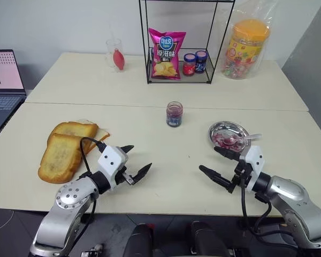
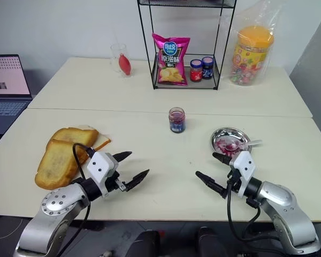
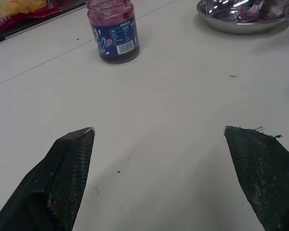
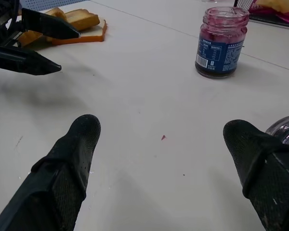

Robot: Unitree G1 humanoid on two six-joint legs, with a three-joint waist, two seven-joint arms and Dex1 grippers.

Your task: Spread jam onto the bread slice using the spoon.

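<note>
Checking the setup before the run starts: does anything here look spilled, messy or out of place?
Mostly tidy. The metal dish is smeared with purple-red jam, and the spoon lies in it, handle over the rim. The jam jar stands upright with no lid. A small reddish speck lies on the table.

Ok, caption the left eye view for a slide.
Both open hands, left and right, hover between toast and spoon dish.

Even, bright overhead light; shadows on the table [image 1: 160, 134] are soft and short. Glare shows on the metal dish [image 1: 220, 130] rim. Left wrist view slightly soft near the fingers [image 3: 67, 168], possibly out of focus.
</note>
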